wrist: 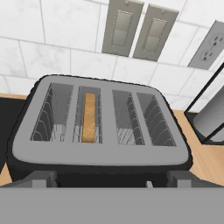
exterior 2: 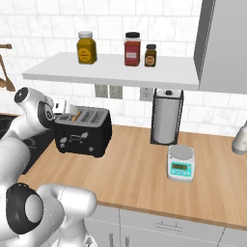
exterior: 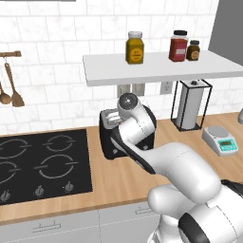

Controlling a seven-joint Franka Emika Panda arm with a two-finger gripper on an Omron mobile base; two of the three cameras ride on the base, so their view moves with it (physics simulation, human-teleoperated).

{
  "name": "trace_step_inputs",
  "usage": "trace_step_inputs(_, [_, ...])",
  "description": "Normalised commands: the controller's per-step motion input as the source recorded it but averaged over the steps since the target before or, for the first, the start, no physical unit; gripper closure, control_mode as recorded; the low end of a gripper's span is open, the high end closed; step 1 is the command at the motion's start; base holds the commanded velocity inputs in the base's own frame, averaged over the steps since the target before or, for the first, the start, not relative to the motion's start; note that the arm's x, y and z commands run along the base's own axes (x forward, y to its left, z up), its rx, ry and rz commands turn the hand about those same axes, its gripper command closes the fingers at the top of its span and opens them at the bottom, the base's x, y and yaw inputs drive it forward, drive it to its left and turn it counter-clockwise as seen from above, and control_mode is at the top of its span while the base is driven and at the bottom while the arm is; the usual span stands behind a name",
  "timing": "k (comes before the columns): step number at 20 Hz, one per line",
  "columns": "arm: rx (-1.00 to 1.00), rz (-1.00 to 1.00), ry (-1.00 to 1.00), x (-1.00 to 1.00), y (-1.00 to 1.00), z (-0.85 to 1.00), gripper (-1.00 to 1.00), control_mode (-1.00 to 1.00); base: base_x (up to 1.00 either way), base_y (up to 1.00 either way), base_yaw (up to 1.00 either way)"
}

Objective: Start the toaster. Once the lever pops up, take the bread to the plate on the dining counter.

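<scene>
Tool fingers spread wide apart, empty, poised directly above toaster on the table, bread seated in the second slot from the left (lever not discernible): a misjudged descent risks jamming a slot instead

We see bright, even rendered light with no glare or blur. The shelf casts no visible shadow on the tiled wall below it. The toaster shows crisp slots, dark inside. Edges look slightly jagged at this low resolution; nothing is out of focus.
</scene>
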Motion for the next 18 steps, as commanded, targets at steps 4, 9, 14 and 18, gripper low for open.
trace_step_inputs(4, [0.0, 0.0, 0.0, 0.0, 0.0, 0.0, -1.0, -1.0, 0.0, 0.0, 0.0])
trace_step_inputs(9, [0.0, 0.0, 0.0, 0.0, 0.0, 0.0, -1.0, -1.0, 0.0, 0.0, 0.0])
trace_step_inputs(14, [0.0, 0.0, 0.0, 0.0, 0.0, 0.0, -1.0, -1.0, 0.0, 0.0, 0.0])
trace_step_inputs(18, [0.0, 0.0, 0.0, 0.0, 0.0, 0.0, -1.0, -1.0, 0.0, 0.0, 0.0])
